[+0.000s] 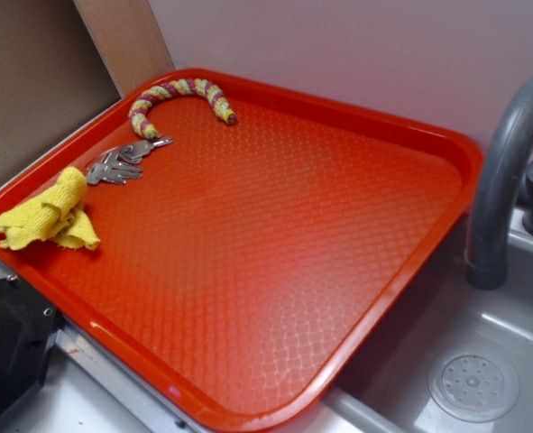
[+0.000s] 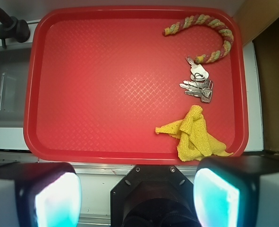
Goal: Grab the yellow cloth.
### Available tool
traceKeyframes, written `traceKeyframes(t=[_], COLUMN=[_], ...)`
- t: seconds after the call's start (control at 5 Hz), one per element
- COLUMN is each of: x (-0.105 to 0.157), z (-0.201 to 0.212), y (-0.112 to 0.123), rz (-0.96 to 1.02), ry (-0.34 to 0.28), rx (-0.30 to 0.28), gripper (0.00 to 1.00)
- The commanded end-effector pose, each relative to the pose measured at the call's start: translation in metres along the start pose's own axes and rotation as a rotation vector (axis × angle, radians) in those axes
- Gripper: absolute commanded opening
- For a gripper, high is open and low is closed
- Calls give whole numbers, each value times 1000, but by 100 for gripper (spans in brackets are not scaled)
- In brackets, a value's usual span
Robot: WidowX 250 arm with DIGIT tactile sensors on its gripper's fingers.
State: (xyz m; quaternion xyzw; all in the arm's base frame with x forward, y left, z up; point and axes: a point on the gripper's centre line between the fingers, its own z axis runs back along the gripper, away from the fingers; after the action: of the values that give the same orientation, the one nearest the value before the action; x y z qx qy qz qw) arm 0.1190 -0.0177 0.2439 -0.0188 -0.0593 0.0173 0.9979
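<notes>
Yellow cloth (image 1: 45, 215) lies crumpled at the red tray's (image 1: 275, 271) left edge in the exterior view, keys (image 1: 117, 164) and a braided rope (image 1: 178, 95) beyond. Wrist view: jaws spread wide, empty, cloth (image 2: 193, 135) near-right on the tray.

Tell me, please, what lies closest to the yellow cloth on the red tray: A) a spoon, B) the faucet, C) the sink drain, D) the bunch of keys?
D: the bunch of keys lies just beyond the yellow cloth on the red tray, next to the braided rope.
</notes>
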Motion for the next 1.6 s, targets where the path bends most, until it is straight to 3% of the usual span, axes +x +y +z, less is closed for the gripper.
traceKeyframes(t=[0.0,0.2,0.6,0.8,1.0,1.2,1.4], x=[0,6,-8,-10,0,-10,-7], z=[0,-51,-124,-165,-183,-203,-183], y=[0,8,61,94,103,107,119], rz=[0,-114,-144,-121,-115,-49,10], ry=[0,49,104,101,75,118,117], rx=[0,46,95,127,114,152,181], gripper=[100,100,100,100,100,0,0])
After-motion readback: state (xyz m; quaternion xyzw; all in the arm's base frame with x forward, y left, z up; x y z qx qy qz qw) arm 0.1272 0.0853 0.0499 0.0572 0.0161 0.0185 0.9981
